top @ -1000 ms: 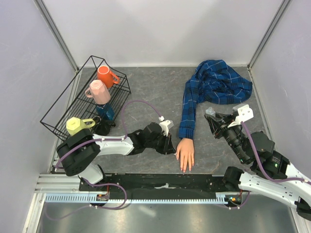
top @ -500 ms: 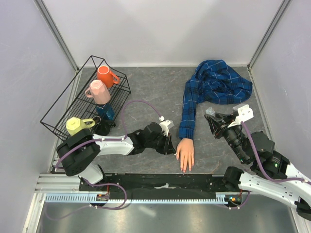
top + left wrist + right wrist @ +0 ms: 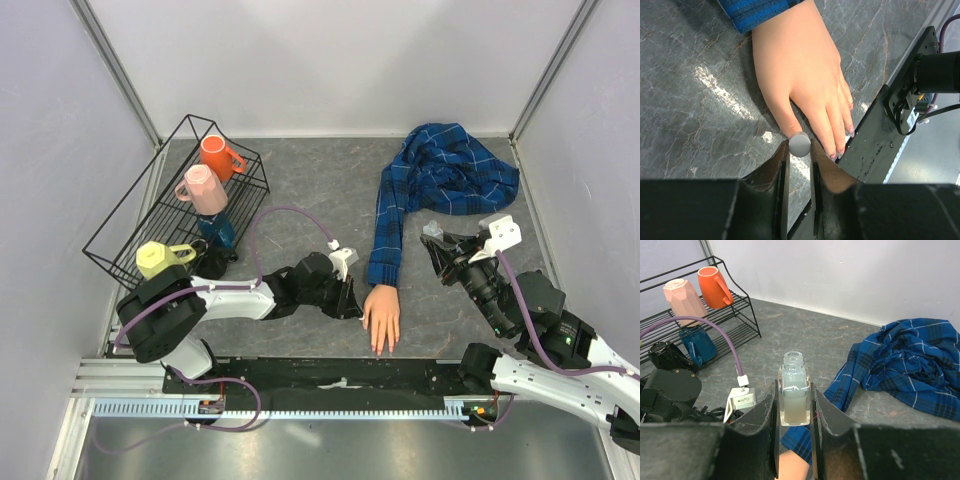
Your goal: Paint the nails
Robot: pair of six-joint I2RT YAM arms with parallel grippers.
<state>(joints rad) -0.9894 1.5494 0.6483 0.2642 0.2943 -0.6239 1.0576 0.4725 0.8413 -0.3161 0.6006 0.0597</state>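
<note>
Left gripper [image 3: 799,150] is clamped on a small round brush cap [image 3: 800,144], seen end-on, sitting right at the tip of the thumb [image 3: 785,120] of the mannequin hand [image 3: 800,75]. Hand lies palm down on the table [image 3: 300,190] near the front edge, fingers pointing toward the arm bases, blue plaid sleeve [image 3: 385,235] running away behind it. The nails [image 3: 850,132] on the long fingers show as small pale tips; the thumb nail is hidden under the cap, and the bristles can't be seen either. Right gripper [image 3: 794,390] is closed on an open clear bottle [image 3: 793,402], upright, off to the right and well apart from the hand. Step looks like painting the thumb nail. To do it well: light downward pressure only, since the hand is loose and could slide; short stroke from nail base out to tip, along the thumb; keep the cap upright so the bristles don't smear skin. The bottle should be kept level so nothing spills.
</note>
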